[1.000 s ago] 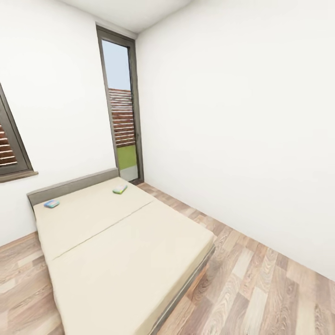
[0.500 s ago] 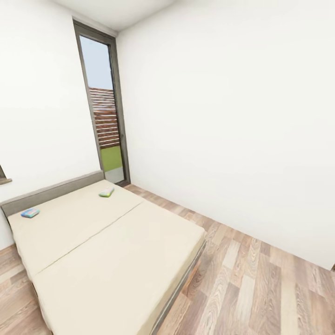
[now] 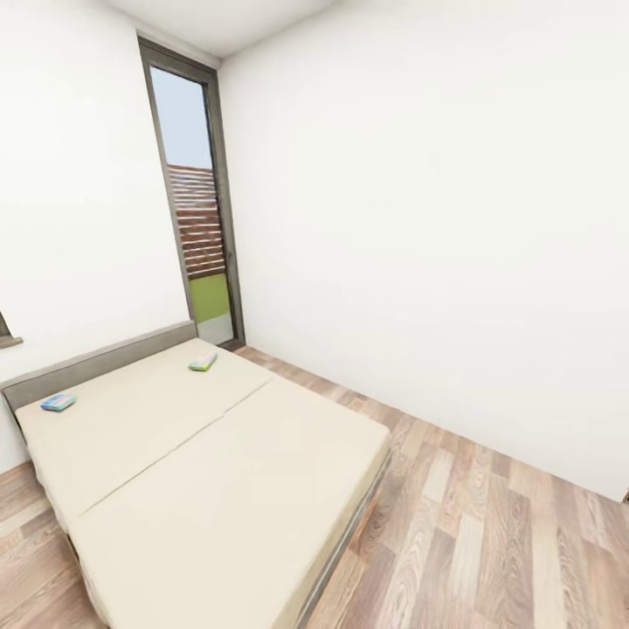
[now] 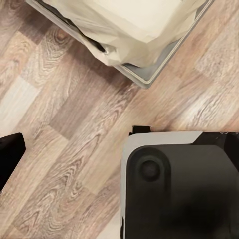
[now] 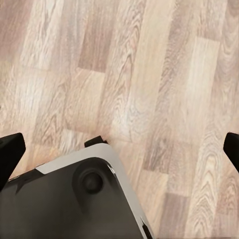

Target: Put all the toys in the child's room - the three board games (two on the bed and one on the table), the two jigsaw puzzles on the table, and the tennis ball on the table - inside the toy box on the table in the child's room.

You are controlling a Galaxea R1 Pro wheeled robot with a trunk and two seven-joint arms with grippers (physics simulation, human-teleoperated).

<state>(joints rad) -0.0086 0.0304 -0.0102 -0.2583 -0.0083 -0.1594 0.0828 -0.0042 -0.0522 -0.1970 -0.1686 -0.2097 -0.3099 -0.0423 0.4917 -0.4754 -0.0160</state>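
We see a low wide bed with beige mattress and dark grey frame (image 3: 218, 489) on wood-plank floor (image 3: 489, 542). Two flat bright game boxes lie near its grey headboard (image 3: 96, 362), well apart: a blue one (image 3: 58, 402), a green-white one (image 3: 203, 362). Right pincer (image 5: 119, 149) fingers (image 5: 10, 152) apart over bare floor; left pincer's (image 4: 10, 157) spread we cannot tell.

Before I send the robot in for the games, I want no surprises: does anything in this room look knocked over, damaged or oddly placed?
Nothing stands out. The two board games, a blue one and a green one, lie flat on the bed near the headboard, well apart. The mattress looks smooth and the wood floor unmarked.
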